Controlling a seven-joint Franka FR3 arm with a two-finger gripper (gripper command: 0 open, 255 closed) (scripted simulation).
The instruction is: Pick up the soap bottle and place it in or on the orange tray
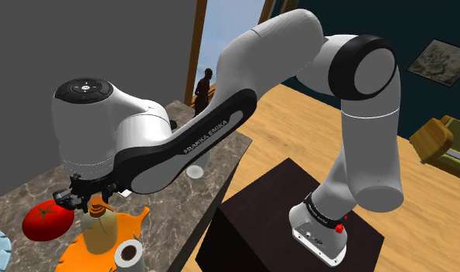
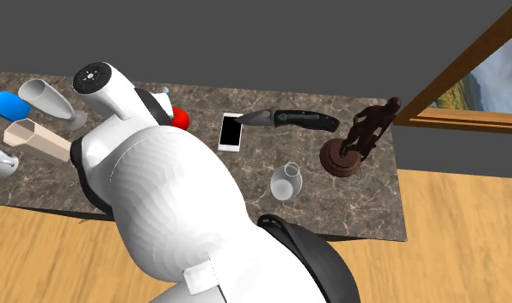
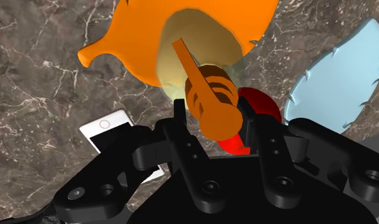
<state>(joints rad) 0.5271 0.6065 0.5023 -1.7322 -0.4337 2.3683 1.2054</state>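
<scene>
The pincer [image 3: 214,113] stands narrowly apart, its fingers [image 3: 180,121] clamped on either side of the orange pump head of the soap bottle [image 3: 193,44]. The bottle stands upright on the orange tray [image 3: 127,44], which lies on the table [image 3: 41,70].

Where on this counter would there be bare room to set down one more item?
The counter is bare at the second exterior view's lower right, bordered by glass and statue, and in the strip between phone and glass. It is crowded around the tray, bottle and tomato.
</scene>
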